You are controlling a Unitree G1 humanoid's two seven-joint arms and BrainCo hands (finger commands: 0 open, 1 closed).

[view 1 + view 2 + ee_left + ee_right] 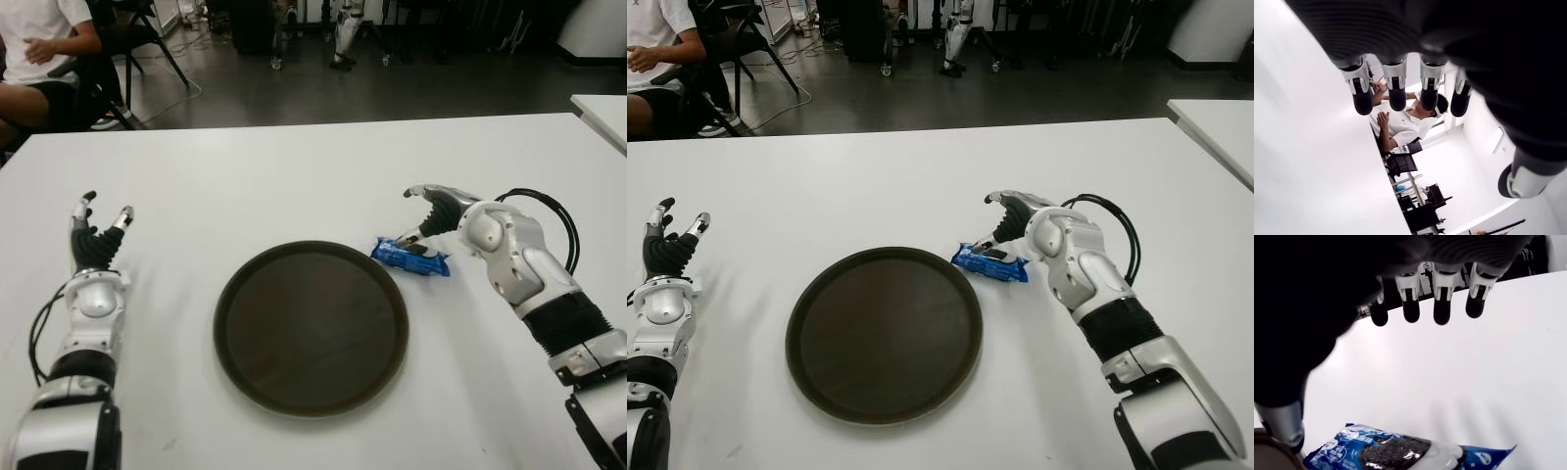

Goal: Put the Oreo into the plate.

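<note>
At frame centre the plate (311,328) is seen; right of it, the right hand (431,217) is arched, fingers spread, over the Oreo (410,258). At left, the left hand (95,238) is held open.

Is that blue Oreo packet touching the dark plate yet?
Cannot tell: in the eye views the Oreo packet sits right at the plate's rim, showing neither gap nor contact plainly.

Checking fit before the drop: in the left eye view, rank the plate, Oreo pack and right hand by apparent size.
1. plate, by far the largest.
2. right hand and Oreo pack: they look about alike, and they overlap, so I won't rank them.
</note>
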